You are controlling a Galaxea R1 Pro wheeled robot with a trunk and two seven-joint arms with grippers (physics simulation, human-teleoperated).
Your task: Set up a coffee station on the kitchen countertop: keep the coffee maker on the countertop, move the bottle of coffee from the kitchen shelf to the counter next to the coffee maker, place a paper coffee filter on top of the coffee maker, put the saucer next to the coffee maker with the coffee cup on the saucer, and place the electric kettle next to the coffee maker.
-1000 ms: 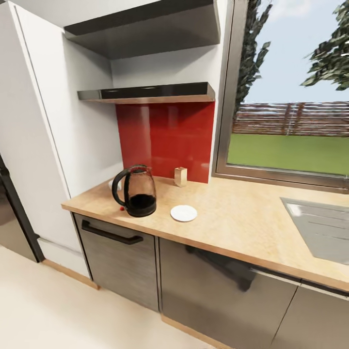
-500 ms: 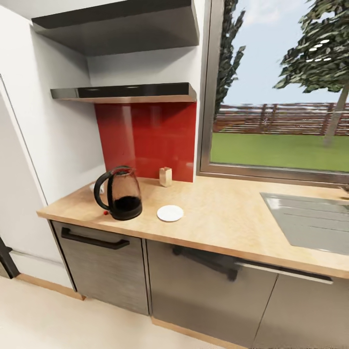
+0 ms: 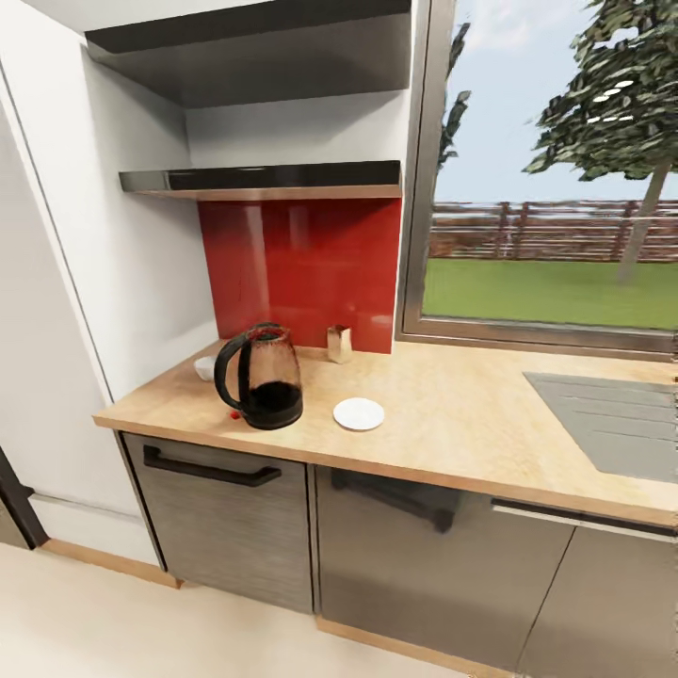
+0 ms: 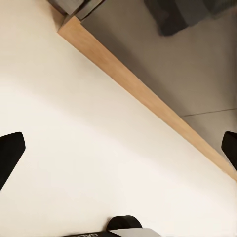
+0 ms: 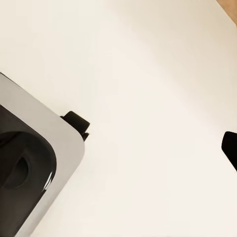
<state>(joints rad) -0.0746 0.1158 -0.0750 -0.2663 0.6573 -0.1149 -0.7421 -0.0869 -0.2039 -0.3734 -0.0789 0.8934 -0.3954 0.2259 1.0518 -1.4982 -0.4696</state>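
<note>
The left gripper (image 4: 118,143) points down at the pale floor (image 4: 74,148), jaws spread wide and empty, a wooden plinth strip (image 4: 143,94) crossing beyond them. On the countertop (image 3: 471,424), well away from both grippers, the cup (image 3: 204,367) sits behind the kettle (image 3: 264,377), with the saucer (image 3: 359,413) just right of it. Only one right fingertip (image 5: 229,148) shows over floor; its jaw spread cannot be told.

Head cam stands back, looks forward and down at countertop (image 3: 452,424) and cabinets. Both wrist cams point down, close over pale floor (image 4: 98,163); left wrist and head share the wood plinth (image 4: 143,91).
</note>
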